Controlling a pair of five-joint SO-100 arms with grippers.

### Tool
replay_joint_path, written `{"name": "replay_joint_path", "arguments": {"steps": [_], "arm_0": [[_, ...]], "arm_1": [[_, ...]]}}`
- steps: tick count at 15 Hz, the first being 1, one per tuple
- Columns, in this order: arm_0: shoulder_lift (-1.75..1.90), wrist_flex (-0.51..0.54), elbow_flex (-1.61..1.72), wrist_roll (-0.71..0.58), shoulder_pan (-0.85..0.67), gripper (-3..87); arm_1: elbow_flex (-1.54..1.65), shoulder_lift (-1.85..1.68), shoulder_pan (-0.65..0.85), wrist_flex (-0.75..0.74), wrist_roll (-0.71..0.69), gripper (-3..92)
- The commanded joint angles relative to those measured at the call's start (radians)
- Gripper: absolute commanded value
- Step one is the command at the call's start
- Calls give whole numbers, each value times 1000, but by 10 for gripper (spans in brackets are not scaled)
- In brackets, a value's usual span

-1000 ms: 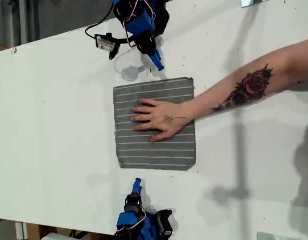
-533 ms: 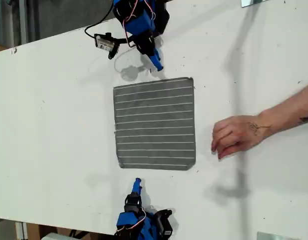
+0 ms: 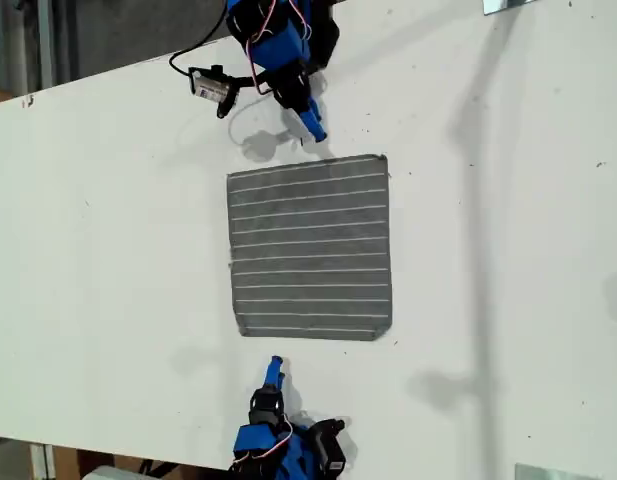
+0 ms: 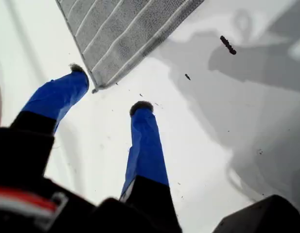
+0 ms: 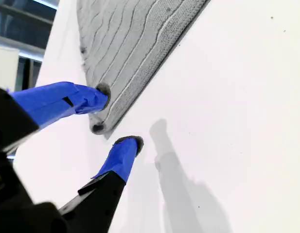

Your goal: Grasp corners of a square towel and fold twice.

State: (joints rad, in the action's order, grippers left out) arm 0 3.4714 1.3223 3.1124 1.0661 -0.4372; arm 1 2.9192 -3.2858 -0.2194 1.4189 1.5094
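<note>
The towel (image 3: 310, 248), dark gray with thin white stripes, lies flat and unfolded on the white table (image 3: 108, 250). My first gripper (image 3: 310, 128) hangs open just beyond the towel's far edge at the exterior view's top. In its wrist view the open gripper (image 4: 110, 87) frames a corner (image 4: 97, 87) lying ahead of the fingertips. My second gripper (image 3: 275, 365) is open near the exterior view's bottom edge, close to the towel's near-left corner (image 3: 240, 333). Its wrist view shows the open gripper (image 5: 116, 115) at that corner (image 5: 98, 127); I cannot tell whether it touches.
A small camera module on a black cable (image 3: 210, 85) sticks out beside the first arm. Dark specks (image 4: 227, 44) lie on the table past the towel. The table's edge (image 3: 108, 75) runs diagonally across the exterior view's upper left.
A person's hand and forearm lay on the towel, pulled back toward the exterior view's right, and are now out of view. Towel and both arms have not moved.
</note>
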Motion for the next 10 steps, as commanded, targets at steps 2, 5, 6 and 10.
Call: {"name": "replay_joint_path", "arguments": {"steps": [2,5,6,10], "arm_0": [[3,-12,5,-6,-3,173],[3,-12,5,-6,-2,173],[3,-12,5,-6,-2,173],[3,-12,5,-6,-2,173]], "arm_1": [[-25,2,2,8,-14,228],[-25,2,2,8,-14,228],[-25,2,2,8,-21,228],[-23,2,-132,-38,-494,210]]}}
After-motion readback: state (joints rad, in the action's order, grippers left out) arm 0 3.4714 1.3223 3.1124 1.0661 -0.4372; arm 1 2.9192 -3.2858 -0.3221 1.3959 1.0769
